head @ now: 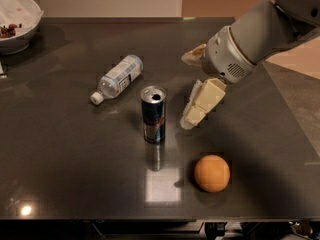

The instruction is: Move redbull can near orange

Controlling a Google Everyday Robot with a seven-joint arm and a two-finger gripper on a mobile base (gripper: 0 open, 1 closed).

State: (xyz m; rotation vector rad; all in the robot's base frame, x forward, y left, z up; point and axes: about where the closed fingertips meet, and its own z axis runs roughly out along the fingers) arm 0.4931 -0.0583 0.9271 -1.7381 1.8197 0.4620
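Note:
The redbull can (153,115) stands upright near the middle of the dark table (65,149), blue and silver with its open top showing. The orange (212,173) lies on the table in front and to the right of the can, about a can's height away. My gripper (186,90) reaches in from the upper right and hovers just right of the can, level with its top. Its cream fingers (202,101) are spread open and hold nothing. It does not touch the can.
A clear plastic bottle with a white cap (116,78) lies on its side behind and left of the can. A white bowl (15,21) with some food sits at the far left corner. The table's right edge lies under my arm.

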